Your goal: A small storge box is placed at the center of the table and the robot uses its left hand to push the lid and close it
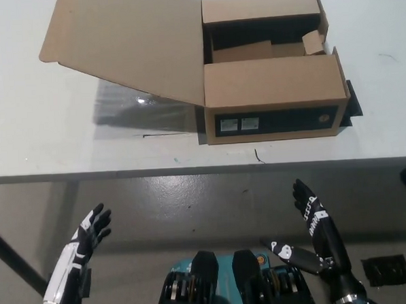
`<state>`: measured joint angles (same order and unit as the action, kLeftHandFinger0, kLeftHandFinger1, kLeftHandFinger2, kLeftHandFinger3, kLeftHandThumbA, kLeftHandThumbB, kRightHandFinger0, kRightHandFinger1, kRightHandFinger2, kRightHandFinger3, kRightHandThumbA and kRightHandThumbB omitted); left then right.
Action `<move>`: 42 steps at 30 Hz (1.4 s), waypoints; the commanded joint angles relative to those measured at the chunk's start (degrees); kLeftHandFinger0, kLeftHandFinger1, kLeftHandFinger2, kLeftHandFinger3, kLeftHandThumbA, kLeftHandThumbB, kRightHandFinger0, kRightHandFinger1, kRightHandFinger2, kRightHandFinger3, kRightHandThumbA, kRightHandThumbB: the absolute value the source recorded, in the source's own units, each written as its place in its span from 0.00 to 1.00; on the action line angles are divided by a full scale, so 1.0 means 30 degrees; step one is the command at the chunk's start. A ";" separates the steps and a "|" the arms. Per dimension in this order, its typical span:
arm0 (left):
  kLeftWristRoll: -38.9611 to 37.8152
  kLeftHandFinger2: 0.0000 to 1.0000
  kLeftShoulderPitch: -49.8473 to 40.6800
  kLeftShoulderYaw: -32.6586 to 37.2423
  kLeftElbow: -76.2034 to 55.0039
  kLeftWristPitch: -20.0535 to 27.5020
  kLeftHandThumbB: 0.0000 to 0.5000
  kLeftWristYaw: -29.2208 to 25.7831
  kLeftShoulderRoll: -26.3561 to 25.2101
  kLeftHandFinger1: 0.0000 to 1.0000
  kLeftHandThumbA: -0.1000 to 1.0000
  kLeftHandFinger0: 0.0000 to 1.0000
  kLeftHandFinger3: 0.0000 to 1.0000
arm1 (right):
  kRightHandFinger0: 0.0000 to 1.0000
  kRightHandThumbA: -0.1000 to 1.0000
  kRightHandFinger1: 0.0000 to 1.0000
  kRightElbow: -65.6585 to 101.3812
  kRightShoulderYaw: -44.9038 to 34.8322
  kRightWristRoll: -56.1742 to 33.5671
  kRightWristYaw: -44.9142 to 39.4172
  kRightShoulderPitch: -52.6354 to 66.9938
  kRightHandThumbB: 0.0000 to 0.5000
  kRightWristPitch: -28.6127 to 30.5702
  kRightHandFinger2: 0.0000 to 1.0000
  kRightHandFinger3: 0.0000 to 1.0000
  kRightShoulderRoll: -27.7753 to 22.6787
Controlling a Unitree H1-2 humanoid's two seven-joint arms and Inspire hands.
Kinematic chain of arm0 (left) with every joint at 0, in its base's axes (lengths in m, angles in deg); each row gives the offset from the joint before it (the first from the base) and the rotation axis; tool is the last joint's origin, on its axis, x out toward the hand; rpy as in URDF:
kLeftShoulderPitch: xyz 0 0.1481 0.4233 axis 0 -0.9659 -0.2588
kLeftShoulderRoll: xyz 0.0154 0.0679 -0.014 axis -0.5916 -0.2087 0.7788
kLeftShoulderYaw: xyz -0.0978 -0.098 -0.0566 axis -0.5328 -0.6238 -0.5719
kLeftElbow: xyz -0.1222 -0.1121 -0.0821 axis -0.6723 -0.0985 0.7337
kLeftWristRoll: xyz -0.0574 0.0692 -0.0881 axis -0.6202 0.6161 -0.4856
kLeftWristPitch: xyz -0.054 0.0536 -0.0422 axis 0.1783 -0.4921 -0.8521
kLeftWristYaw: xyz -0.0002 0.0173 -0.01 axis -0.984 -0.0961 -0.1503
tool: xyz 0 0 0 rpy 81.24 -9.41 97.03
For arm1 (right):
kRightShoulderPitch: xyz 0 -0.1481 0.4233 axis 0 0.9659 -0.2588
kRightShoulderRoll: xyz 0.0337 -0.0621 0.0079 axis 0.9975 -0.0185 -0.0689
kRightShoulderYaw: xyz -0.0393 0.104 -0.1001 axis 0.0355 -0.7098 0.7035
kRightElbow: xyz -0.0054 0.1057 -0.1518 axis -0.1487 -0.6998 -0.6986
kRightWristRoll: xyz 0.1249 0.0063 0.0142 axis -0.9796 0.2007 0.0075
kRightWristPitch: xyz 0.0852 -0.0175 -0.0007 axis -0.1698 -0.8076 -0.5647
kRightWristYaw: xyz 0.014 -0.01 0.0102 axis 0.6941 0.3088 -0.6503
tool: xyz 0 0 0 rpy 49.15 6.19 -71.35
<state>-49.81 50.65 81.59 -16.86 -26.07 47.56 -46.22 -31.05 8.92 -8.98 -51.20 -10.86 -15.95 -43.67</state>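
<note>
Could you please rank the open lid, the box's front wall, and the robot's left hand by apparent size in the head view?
1. Open lid
2. Front wall
3. Left hand, though it sits nearer the camera.

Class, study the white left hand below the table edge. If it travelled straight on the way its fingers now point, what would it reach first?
The left hand, open, points up and slightly right. Likely first: the table's near edge, then the box's open lid. Depth is unclear.

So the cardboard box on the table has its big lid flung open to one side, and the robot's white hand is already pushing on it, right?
Not quite. The head view shows the lid flung open, but the white left hand is not touching it; it hangs open below the table edge, away from the box.
</note>
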 commanded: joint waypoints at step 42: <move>-1.5734 1.00 0.8124 -0.4904 0.3978 -0.8478 0.70 0.3139 0.1233 1.00 1.00 1.00 1.00 | 1.00 1.00 1.00 0.0111 -0.0341 -0.0293 0.0031 0.0268 0.69 0.1450 1.00 1.00 0.0201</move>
<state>-92.57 72.88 68.09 -5.43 -48.11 54.72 -43.29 -32.24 8.51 -8.87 -51.40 -9.71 -14.76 -43.51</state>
